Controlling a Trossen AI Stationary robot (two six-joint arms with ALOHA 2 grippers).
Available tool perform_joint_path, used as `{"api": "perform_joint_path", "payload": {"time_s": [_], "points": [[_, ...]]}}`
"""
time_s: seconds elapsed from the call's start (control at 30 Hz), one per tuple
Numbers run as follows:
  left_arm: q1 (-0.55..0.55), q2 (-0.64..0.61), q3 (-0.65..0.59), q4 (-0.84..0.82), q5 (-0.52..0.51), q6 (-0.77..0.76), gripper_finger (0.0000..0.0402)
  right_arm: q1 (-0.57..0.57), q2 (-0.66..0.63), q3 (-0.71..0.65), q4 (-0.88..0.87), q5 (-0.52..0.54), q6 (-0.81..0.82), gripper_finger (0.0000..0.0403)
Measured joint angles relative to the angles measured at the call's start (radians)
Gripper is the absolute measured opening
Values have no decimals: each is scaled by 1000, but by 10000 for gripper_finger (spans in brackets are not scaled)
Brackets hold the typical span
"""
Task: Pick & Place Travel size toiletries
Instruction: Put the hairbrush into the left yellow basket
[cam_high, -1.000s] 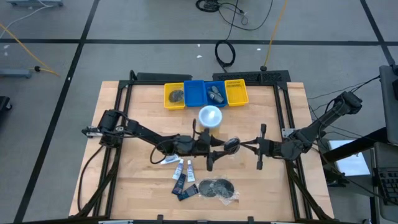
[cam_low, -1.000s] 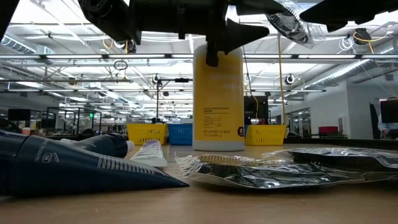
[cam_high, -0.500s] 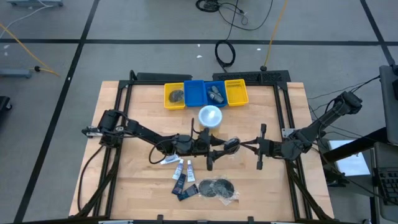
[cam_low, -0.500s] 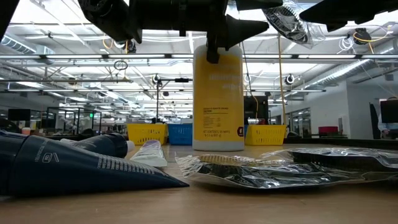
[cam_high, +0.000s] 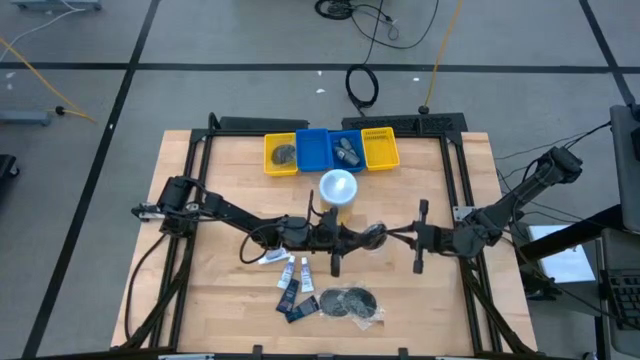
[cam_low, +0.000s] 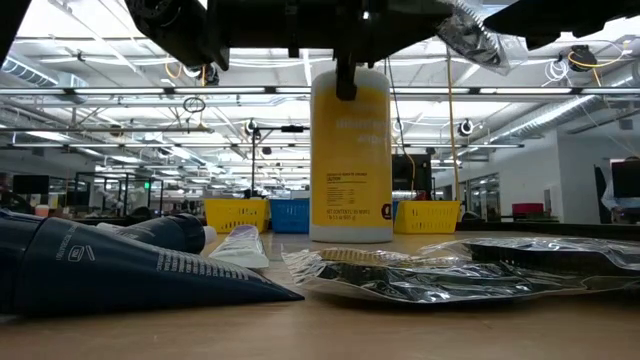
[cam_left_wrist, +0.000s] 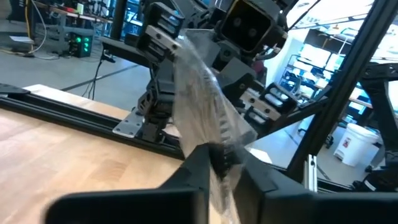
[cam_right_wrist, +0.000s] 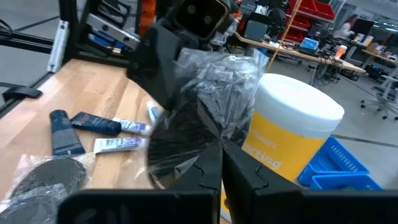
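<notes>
left gripper (cam_high: 352, 238) fingers have closed in onto the packet (cam_high: 373, 233) since a second ago; before that they stood wide around it. nothing else on the table has shifted.

step in hand, as i read it: mid-air handover of one clear-wrapped dark packet, just below the yellow canister. right gripper (cam_high: 392, 234) is clamped on the packet's far edge, left now pinched on the near edge. both wrist views show the crinkled wrapper caught between that arm's own fingers, so both have it at once.

next move likely calls for the right to let go and back away, then the left carries the packet up past the canister to the bins (cam_high: 331, 150). which bin i can't say; some already hold items. risk: wrapper is thin and slippery, grip is on film only, could slide out when the right releases.

remaining toiletries lie below the canister: white tubes (cam_high: 296, 266), dark blue tubes, two round packets (cam_high: 350, 302), all untouched on the table (cam_high: 210, 190).
</notes>
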Motion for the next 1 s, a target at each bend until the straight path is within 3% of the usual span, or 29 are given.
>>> {"api": "perform_joint_path", "payload": {"time_s": [0.07,0.7,1.0], "points": [[0,0,0,-1,-4,0,12,0,0,0,0,0,4,0],[-4,0,0,-5,-6,2,4,0,0,0,-3,-4,-26,3],[-7,0,0,-2,-3,7,4,0,1,0,-2,-31,-35,81]]}}
